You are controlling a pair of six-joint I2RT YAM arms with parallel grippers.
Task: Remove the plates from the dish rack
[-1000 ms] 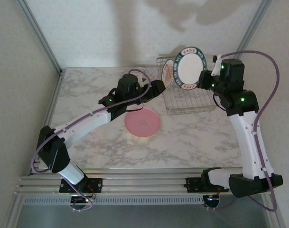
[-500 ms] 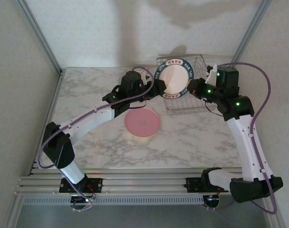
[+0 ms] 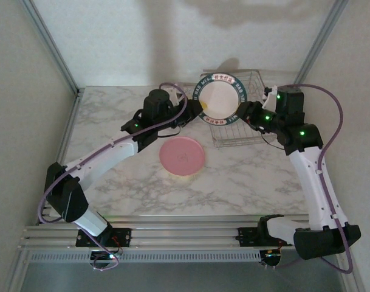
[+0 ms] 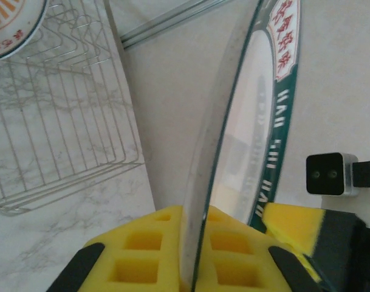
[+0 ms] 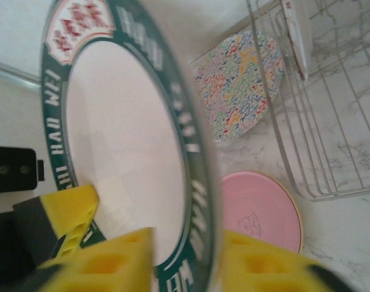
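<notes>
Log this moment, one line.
left end effector: shut on green-rimmed plate | right end effector: opening around same plate | pink plate: on table

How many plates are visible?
4: green-rimmed plate held by left end effector; pink plate on table; sunburst plate in rack; speckled plate beside rack. More possibly hidden.

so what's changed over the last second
The right end effector carried the green-rimmed plate leftward and down, from above the dish rack toward the left end effector, which now has the plate's rim between its pads. The left one holds the plate; the right one is letting go. The pink plate on the table and the dish rack stayed put.
</notes>
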